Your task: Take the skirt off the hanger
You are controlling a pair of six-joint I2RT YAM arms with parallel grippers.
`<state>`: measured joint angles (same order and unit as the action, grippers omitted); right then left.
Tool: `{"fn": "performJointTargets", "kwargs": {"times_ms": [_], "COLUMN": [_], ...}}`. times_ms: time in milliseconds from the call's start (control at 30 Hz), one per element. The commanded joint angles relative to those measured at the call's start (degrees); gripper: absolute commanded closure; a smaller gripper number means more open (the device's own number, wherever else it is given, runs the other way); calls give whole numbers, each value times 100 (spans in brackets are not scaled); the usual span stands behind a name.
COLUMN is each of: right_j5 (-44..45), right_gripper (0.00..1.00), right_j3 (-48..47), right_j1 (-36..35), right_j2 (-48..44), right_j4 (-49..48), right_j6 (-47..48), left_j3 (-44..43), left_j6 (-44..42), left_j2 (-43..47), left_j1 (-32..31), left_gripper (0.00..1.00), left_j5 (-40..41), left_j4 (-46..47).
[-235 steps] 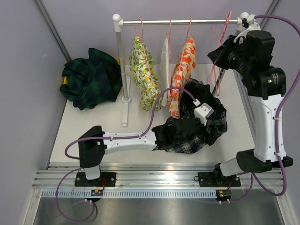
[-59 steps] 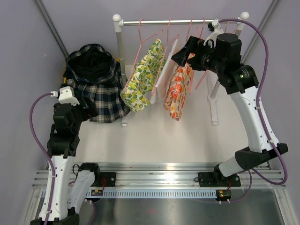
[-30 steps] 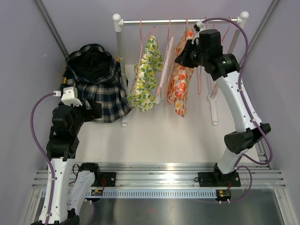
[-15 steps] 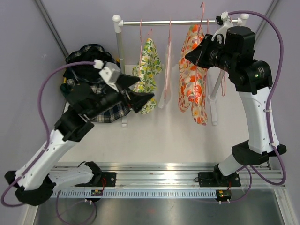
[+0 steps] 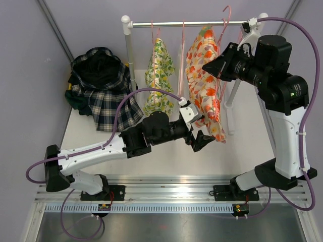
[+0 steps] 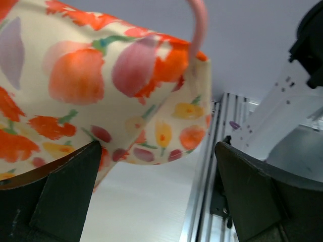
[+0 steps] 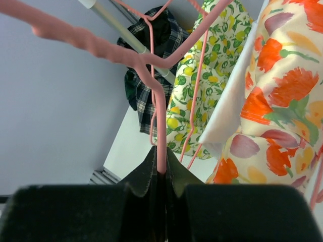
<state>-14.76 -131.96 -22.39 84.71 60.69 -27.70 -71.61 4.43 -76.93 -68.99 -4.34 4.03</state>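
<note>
Right tool (image 5: 209,69) sits upper right of the top view, fingers together and clamped on the thin wire of the pink hanger (image 5: 226,14); in the right wrist view the right tool (image 7: 160,169) pinches the hanger's straight vertical section just below its bends. The orange floral skirt (image 5: 204,75) hangs from that hanger, upper centre-right of the top view, hem draping down toward the middle of the frame. The hanger hook shows above the line of the rail (image 5: 192,23); cannot tell if it touches the rail. Left tool (image 5: 200,140) is at frame centre, fingers wide apart, holding nothing, right at the skirt's lower hem. In the left wrist view the skirt (image 6: 101,96) fills the upper left, a piece of pink hanger (image 6: 198,25) pokes out at its top edge, and the two dark fingers (image 6: 65,196) sit lower left and lower right with the hem just above the gap between them. Left of the skirt on the rail: a white garment (image 5: 180,80), then a lemon-print garment (image 5: 159,75). Plaid garments (image 5: 103,85) lie piled at the upper left of the white surface (image 5: 151,156).
</note>
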Motion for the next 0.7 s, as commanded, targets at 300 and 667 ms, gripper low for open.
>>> {"fn": "performJointTargets", "kwargs": {"times_ms": [300, 667], "right_j5": [-483, -422], "right_gripper": [100, 100], "right_j3": [566, 891], "right_j1": [-20, -20], "right_j2": [-754, -894], "right_j4": [-250, -268], "right_j6": [-244, -174], "left_j3": [-266, -459], "left_j6": [-715, -689], "left_j2": [2, 125], "left_j1": [-158, -211], "left_gripper": [6, 100], "left_j5": [2174, 2191], "left_j4": [1134, 889]}}
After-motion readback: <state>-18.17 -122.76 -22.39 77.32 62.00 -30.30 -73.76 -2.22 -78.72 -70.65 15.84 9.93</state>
